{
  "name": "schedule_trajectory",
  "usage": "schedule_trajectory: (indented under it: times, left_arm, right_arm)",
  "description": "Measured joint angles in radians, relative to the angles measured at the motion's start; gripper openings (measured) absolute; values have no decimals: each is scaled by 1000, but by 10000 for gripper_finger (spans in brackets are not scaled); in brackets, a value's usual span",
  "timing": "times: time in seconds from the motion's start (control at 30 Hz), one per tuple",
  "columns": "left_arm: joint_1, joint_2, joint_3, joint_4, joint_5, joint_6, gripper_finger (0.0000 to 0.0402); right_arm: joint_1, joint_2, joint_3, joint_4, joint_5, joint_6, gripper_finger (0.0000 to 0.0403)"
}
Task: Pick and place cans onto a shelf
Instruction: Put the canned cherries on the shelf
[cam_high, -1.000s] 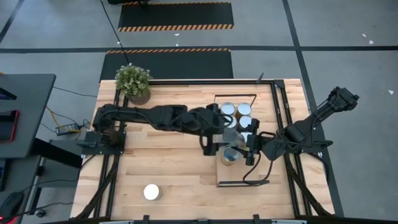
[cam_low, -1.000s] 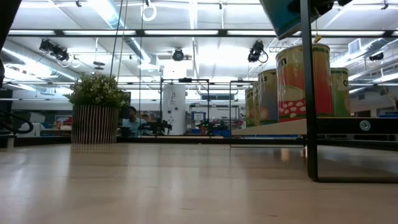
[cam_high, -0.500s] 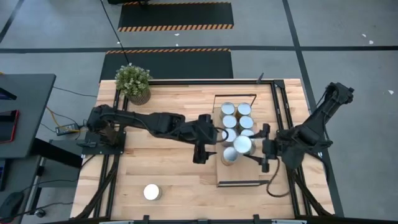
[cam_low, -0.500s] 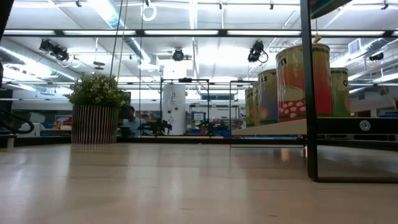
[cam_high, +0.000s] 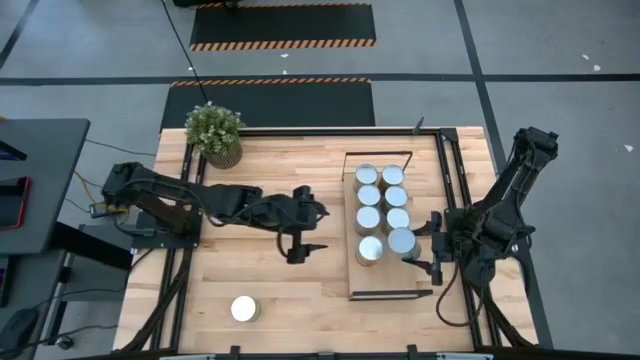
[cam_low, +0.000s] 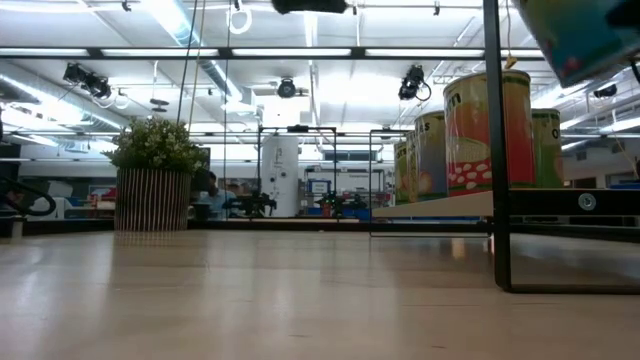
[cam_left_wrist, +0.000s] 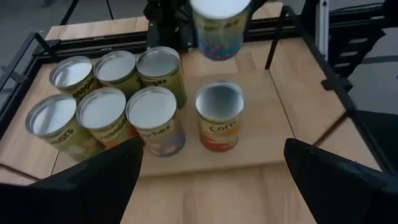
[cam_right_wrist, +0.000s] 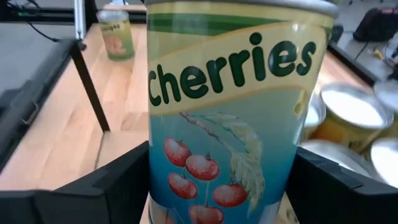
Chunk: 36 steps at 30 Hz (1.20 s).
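Observation:
The shelf lies at the table's right and carries several upright cans, with a corn can nearest its bare near end. My right gripper is shut on a cherries can, held above the shelf beside the corn can. The held can also shows in the low view and in the left wrist view. My left gripper is open and empty over the table, left of the shelf. One white-topped can stands alone on the table near the front left. My right gripper pinches the cherries can's side wall between its two fingers, one on each side. The fingers come level from the table's right side. The can is upright, lid up, lifted clear above the shelf board.
A potted plant stands at the table's far left corner. Black frame rails run along the table's sides and back. Bare tabletop lies between the shelf and the lone can.
My left gripper has drawn back from the shelf toward the table's left and near edges, empty. My right gripper has moved toward the table's right edge with the cherries can, which stays upright and clear of the shelf.

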Motion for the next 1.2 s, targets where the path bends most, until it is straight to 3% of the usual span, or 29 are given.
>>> schedule_trajectory:
  times: [0.33, 0.63, 1.0, 1.2]
  left_arm:
    - [-45, -160, -226, 114, -12, -84, 396]
    - [-66, -266, -442, 270, 24, -158, 396]
    - [-189, -349, -483, 114, 24, -246, 396]
    - [-253, -352, -483, 32, -71, -408, 396]
  right_arm:
    - [5, -11, -154, 22, -34, 216, 319]
    - [-14, -9, -293, 262, -90, 218, 325]
    - [-65, 30, -371, 404, -119, 149, 333]
    - [-98, 58, -360, 374, -246, 152, 364]
